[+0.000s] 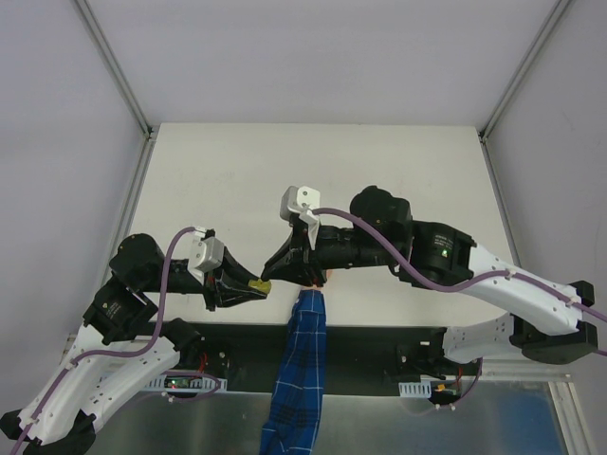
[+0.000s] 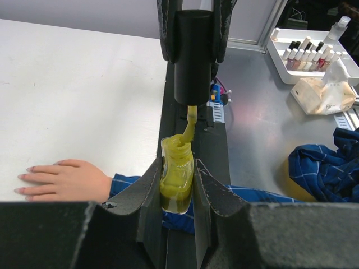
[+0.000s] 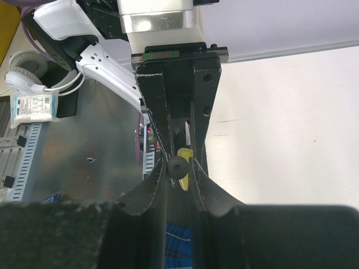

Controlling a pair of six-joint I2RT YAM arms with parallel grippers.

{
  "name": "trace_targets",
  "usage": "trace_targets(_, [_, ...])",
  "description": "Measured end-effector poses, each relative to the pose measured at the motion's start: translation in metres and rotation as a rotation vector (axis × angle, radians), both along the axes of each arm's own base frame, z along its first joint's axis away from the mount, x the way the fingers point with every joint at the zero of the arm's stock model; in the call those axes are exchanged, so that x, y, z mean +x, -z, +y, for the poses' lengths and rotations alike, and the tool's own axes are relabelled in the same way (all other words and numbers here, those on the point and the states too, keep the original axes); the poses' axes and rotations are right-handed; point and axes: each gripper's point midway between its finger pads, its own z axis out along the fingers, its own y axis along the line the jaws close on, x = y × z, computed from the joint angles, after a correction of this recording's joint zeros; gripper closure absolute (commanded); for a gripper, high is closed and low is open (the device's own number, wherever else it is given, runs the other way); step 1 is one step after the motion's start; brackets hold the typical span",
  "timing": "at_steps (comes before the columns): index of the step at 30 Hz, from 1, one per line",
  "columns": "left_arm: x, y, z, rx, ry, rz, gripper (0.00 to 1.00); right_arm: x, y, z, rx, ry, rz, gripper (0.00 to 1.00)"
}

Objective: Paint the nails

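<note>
Table [image 1: 313, 171] near edge: polish bottle [image 2: 177, 175], brush cap [image 2: 193, 56], mannequin hand [image 2: 64, 179] crowded.

No label or text is legible anywhere.

The white-and-black left arm [image 1: 104, 379] is bending rightward, its black two-finger left gripper [image 1: 254, 284] clamping tight. The matching right arm [image 1: 493, 284] is stretching left, its black right gripper [image 1: 273, 269] pinching closed alongside.

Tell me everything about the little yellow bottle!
The bottle is small, clear glass, with yellow polish inside. It is open, and its neck points away from the left wrist camera. The left gripper is shut on its sides, holding it near the blue plaid sleeve. A yellow-coated brush, hanging from a black cap, dips into its neck.
</note>
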Motion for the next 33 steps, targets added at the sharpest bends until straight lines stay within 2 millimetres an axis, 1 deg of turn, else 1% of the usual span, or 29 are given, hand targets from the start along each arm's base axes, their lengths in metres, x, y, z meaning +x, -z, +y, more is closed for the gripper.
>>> trace_targets(4, [0.002, 0.0, 0.0, 0.001, -0.011, -0.001, 1.0, 0.002, -0.002, -0.003, 0.01, 0.015, 0.002, 1.0])
trace_targets(7, [0.007, 0.001, 0.0, 0.003, -0.039, -0.008, 1.0, 0.004, -0.004, -0.007, 0.018, 0.03, 0.008, 1.0])
trace_targets(11, [0.021, 0.0, 0.003, 0.004, -0.123, -0.035, 1.0, 0.012, -0.004, -0.015, 0.031, 0.078, 0.017, 1.0])
trace_targets(14, [0.034, 0.0, 0.006, 0.006, -0.208, -0.057, 1.0, 0.028, -0.001, -0.025, 0.037, 0.16, 0.043, 1.0])
trace_targets(17, [0.054, 0.0, 0.011, 0.018, -0.319, -0.08, 1.0, 0.058, 0.011, -0.04, 0.029, 0.29, 0.086, 1.0])
trace_targets(21, [0.083, 0.001, 0.02, 0.04, -0.464, -0.119, 1.0, 0.118, 0.043, -0.07, -0.011, 0.513, 0.184, 1.0])
trace_targets(24, [0.108, 0.001, 0.019, 0.066, -0.544, -0.145, 1.0, 0.154, 0.07, -0.09, -0.052, 0.634, 0.237, 1.0])
trace_targets(27, [0.146, 0.003, 0.012, 0.105, -0.63, -0.155, 1.0, 0.186, 0.095, -0.102, -0.088, 0.703, 0.295, 1.0])
trace_targets(30, [0.184, 0.005, 0.004, 0.129, -0.714, -0.163, 1.0, 0.206, 0.124, -0.108, -0.13, 0.74, 0.341, 1.0])
trace_targets(33, [0.211, 0.006, 0.002, 0.148, -0.79, -0.165, 1.0, 0.216, 0.15, -0.11, -0.175, 0.756, 0.385, 1.0])
